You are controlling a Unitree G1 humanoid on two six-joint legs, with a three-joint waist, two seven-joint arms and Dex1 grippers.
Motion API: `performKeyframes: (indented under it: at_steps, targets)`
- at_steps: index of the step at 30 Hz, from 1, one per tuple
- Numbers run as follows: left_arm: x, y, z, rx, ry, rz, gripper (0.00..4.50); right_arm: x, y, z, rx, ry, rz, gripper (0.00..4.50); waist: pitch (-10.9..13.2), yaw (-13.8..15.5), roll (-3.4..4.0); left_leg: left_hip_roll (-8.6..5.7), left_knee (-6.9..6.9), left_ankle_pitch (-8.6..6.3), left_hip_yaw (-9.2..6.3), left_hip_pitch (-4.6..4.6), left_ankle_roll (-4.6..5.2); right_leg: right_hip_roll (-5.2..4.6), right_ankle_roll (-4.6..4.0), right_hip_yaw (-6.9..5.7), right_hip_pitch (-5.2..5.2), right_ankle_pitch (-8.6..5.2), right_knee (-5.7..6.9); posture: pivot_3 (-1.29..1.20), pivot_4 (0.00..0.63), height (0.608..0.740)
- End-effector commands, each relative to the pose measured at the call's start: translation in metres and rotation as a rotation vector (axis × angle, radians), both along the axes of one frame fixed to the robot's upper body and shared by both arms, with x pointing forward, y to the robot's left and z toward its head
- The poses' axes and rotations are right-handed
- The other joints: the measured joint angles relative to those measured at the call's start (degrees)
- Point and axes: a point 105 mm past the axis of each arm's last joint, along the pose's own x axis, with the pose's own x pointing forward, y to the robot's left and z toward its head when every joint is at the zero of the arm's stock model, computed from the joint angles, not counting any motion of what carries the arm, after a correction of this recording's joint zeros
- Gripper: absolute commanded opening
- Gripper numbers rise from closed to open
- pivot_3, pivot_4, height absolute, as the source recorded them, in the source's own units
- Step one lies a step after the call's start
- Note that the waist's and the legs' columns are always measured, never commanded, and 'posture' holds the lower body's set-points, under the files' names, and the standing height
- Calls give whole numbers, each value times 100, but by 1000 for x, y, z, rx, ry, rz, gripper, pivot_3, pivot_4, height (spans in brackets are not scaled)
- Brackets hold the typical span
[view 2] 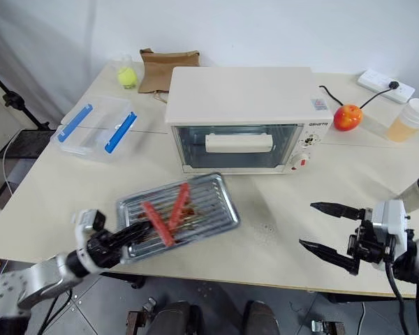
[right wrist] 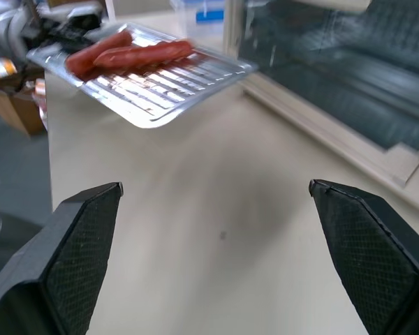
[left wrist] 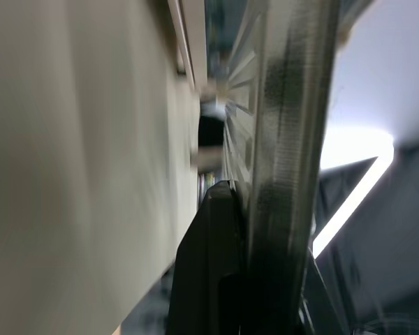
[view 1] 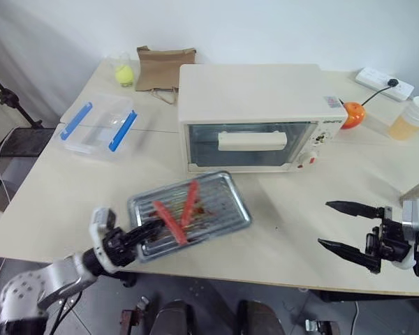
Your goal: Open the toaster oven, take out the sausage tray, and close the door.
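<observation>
My left gripper is clamped on the near-left edge of the sausage tray, held just above the table in front of the toaster oven; door shut. My right gripper gapes wide, empty, over bare table front-right. Around: clear plastic box w/ blue clips left, paper bag behind, orange fruit, cup, power strip far right.

The left gripper is clamped on the sausage tray's near-left corner — the right gripper hovers with fingers spread wide, holding nothing.
</observation>
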Motion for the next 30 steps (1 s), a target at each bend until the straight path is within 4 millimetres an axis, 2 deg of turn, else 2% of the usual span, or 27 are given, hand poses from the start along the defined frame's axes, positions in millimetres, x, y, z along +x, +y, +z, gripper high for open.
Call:
performKeyframes:
  at_steps: [1,7,11,15,20,25,30]
  targets:
    - [7,-17,6,38,-17,-91,0,-9,0,8,-23,-56,-30,4477,-1,-24,2,-1,-1,0,5,2,0,2,1,-6,-3,1,15,0,150,740]
    - [18,-48,0,137,1,-228,0,-17,-1,5,-32,-43,-79,4477,1,-11,-2,1,4,6,25,11,8,11,7,-8,-2,3,21,0,150,740]
    - [25,-59,-16,192,41,-252,0,-22,-1,4,-32,-39,-91,4477,1,22,-2,-4,8,9,27,10,13,10,15,-2,1,7,14,0,150,740]
    - [32,-73,-22,204,54,-273,0,-27,-2,4,-35,-31,-104,4477,-7,93,11,-13,9,11,26,19,16,0,20,0,11,10,3,0,150,740]
    - [42,-82,-32,241,73,-250,0,-32,-5,4,-38,-27,-115,4477,-12,204,20,-19,9,18,22,31,22,-6,33,1,38,17,-24,0,150,740]
    - [41,-90,-44,324,98,-283,0,-33,-7,4,-41,-24,-122,4477,-31,289,51,-29,9,8,11,33,5,-12,70,4,62,42,-57,0,150,740]
    - [42,-92,-45,351,86,-291,0,-33,-9,3,-43,-24,-124,4477,-47,304,78,-33,8,4,6,38,2,-16,83,1,81,58,-86,0,150,740]
